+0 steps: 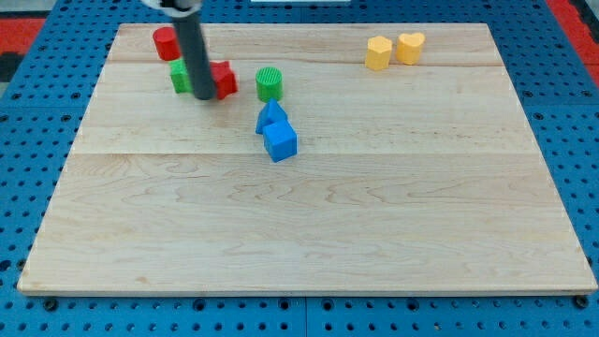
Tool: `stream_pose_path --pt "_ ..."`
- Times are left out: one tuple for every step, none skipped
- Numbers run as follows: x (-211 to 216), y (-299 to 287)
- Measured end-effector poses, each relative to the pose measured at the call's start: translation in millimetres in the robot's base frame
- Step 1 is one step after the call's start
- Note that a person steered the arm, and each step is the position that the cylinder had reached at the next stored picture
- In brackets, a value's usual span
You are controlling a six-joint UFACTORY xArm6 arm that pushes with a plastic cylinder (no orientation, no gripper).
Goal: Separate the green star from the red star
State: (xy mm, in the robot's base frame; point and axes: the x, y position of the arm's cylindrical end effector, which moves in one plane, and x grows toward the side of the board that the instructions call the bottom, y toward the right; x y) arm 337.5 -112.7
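Standing in the upper left of the frame, the dark rod came down from the top edge, and my tip [204,96] sat right between the green star [180,77] and the red star [223,80]. The rod covered the inner side of each, so whether the tip touched either could not be told. This end effector was a plain rod with no jaws, so it neither opened nor closed, and it gripped nothing.

The green star lay at the rod's left, the red star at its right, both near the top edge of the worktop [309,234]. A red cylinder [166,43] stood just above the green star, close to the worktop's top-left corner. A green cylinder [269,83] stood near the red star, to its right. Below that cylinder, a blue triangle [271,116] and a blue cube [280,140] sat touching, the cube lower and a little to the right.

Far off in the upper right, a yellow block [378,53] and a yellow heart [410,47] sat side by side, just beside each other.

Left of the green star ran a strip of bare wood to the worktop's left edge. The whole lower half of the worktop lay open, as did the stretch between the green cylinder and the yellow pair.
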Motion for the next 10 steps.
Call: stream_pose_path --pt "-26 37" --pt "-60 34" --pt "-59 -30" --pt "-50 -59" --pt "-19 -77" --pt "-13 -89" --pt "-12 -127" --pt "5 -141" --pt "47 -62" --pt "48 9"
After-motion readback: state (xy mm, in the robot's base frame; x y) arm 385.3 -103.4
